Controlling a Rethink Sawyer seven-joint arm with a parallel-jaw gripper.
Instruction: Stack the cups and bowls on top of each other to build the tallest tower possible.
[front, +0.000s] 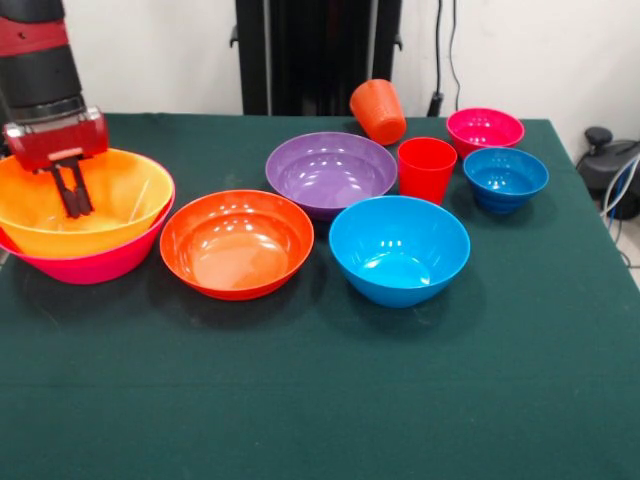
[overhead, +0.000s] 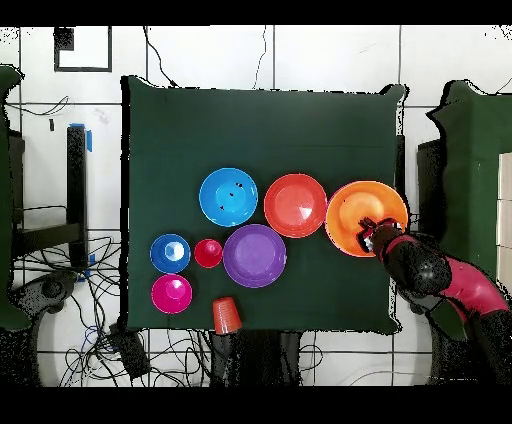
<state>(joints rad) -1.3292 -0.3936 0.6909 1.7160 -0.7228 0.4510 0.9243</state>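
The big yellow-orange bowl (front: 120, 195) sits nested in the big pink bowl (front: 90, 265) at the left; this pair is the tower. My gripper (front: 72, 205) hangs inside the yellow-orange bowl by its robot-side rim (overhead: 368, 232), fingers close together with nothing between them. Separate on the cloth are one red-orange bowl (front: 237, 243), the purple bowl (front: 330, 172), the medium blue bowl (front: 400, 250), the small blue bowl (front: 505, 178) and the small magenta bowl (front: 485, 130). The red cup (front: 427, 168) stands upright. The orange cup (front: 378, 110) lies on its side. A second red-orange bowl is not visible.
The green table (front: 320, 400) is bare along its front half. The black pedestal (front: 315, 50) stands behind the purple bowl. Cables and a dark object (front: 610, 165) lie off the right edge.
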